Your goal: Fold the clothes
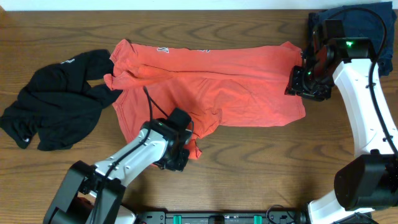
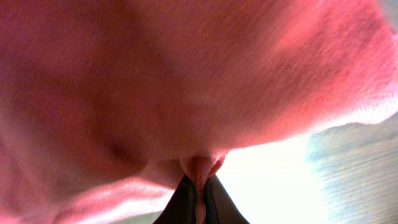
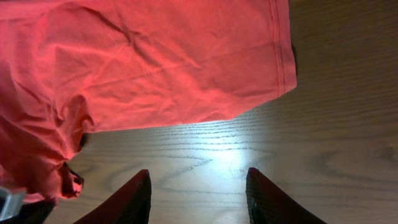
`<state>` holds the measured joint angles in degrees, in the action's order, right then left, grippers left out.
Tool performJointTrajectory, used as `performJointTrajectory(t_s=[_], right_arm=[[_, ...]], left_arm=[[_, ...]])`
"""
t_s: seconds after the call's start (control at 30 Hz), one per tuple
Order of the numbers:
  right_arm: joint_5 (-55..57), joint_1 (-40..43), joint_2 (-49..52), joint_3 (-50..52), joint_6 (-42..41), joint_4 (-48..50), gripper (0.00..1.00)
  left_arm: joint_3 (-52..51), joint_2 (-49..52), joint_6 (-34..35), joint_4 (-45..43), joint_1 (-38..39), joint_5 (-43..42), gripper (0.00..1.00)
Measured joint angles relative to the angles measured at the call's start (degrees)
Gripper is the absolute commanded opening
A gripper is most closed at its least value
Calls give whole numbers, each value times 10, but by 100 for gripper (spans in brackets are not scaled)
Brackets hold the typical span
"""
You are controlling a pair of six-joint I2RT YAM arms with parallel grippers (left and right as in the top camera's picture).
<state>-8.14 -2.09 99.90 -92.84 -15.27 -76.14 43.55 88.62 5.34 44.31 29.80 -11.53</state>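
A red T-shirt lies spread across the middle of the wooden table. My left gripper is at its front edge, shut on a pinch of the red fabric; in the left wrist view the cloth fills most of the frame. My right gripper is open and empty, hovering over the shirt's right edge. In the right wrist view its fingers are above bare wood, with the shirt's hem just beyond them. A black garment lies crumpled at the left.
A dark blue garment lies at the far right corner behind the right arm. Bare wooden table shows in front of the shirt.
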Motion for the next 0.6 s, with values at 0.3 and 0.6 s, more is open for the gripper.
performJointTrajectory(t_s=[0.3, 0.6], right_arm=[[0, 0, 0, 0, 0, -12, 46], [0, -2, 0, 46, -12, -5, 43]], left_arm=[[158, -137, 4, 113, -43, 35, 6], [174, -219, 13, 120, -51, 90, 6]])
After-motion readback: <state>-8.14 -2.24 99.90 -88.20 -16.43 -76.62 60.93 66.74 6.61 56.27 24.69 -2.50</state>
